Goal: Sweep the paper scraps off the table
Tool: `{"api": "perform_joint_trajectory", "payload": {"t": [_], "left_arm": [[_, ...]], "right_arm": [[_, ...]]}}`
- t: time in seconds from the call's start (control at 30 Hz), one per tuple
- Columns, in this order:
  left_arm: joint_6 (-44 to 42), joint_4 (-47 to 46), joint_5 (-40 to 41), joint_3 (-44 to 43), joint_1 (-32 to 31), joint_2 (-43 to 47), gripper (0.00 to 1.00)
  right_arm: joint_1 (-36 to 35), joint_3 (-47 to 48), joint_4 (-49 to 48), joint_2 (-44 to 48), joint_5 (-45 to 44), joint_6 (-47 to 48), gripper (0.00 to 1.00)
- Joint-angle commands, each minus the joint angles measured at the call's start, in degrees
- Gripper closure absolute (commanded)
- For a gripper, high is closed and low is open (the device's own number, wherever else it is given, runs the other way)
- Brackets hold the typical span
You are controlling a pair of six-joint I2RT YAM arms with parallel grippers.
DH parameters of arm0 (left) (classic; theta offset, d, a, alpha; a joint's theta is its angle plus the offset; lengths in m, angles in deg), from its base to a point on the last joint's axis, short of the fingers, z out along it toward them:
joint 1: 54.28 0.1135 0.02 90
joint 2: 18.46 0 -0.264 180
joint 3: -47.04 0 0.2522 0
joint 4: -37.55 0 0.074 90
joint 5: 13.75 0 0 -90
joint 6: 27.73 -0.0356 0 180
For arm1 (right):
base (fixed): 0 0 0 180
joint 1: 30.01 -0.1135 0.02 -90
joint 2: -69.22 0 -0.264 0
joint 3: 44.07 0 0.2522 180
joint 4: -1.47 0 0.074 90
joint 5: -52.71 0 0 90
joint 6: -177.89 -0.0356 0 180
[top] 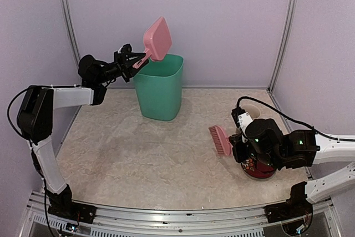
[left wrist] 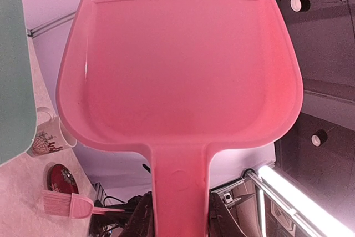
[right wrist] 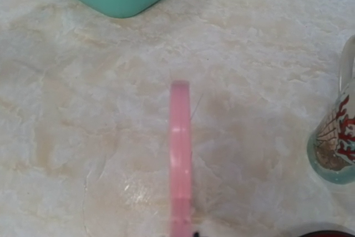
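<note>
**Dustpan held high over bin, brush raised at table's right**

The left gripper [top: 131, 59], fingers clamped on the handle of a pink dustpan [top: 157, 38], holds the pan steeply tilted above the rim of a teal bin [top: 160, 90]. The bin stands at 12 o'clock on the table [top: 138, 159], the marbled beige worktop that spans the overhead view.

Seen from the left wrist camera, the pan's hollow face fills the frame. Its handle is pinched between two dark fingers [left wrist: 141, 221] at 6 o'clock.

At about 4 o'clock on the table, the right gripper [top: 237, 140] is closed on a pink brush [top: 221, 140]. The bristled head points toward 9 o'clock, well above the stone surface. The right wrist camera catches the brush edge-on as a blurred pink strip, with the bin's base at 11 o'clock.

A white patterned cup [top: 250, 112] stands at 12 o'clock from the right gripper. A dark red round tin [top: 259, 168] sits under that arm at 5 o'clock.

The paper scraps cannot be made out in any view, and the inside of the bin is hidden.
</note>
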Motion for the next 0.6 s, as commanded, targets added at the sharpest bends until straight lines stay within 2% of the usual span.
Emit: {"api": "perform_joint_trajectory", "payload": {"t": [0.0,0.13,0.2,0.37,0.57], "left_arm": [[-4.9,1.6,-1.6,3.0,0.9,3.9,1.00],[-9.0,5.1,-2.1,5.6,1.0,8.1,1.00],[-15.5,11.1,-2.2,6.8,1.0,11.7,1.00],[-37.8,38.3,0.8,6.2,0.7,20.0,1.00],[-59.9,67.2,10.0,3.7,-1.8,27.6,1.00]], "right_arm": [[0.6,0.9,-1.5,1.2,-2.9,1.7,1.00],[2.0,2.3,-1.2,2.3,-3.2,6.2,1.00],[2.9,3.0,-0.9,3.0,-3.3,7.6,1.00],[5.9,3.3,-2.9,4.8,-0.8,11.3,1.00],[10.9,3.6,-6.1,3.2,5.8,14.3,1.00]]}}
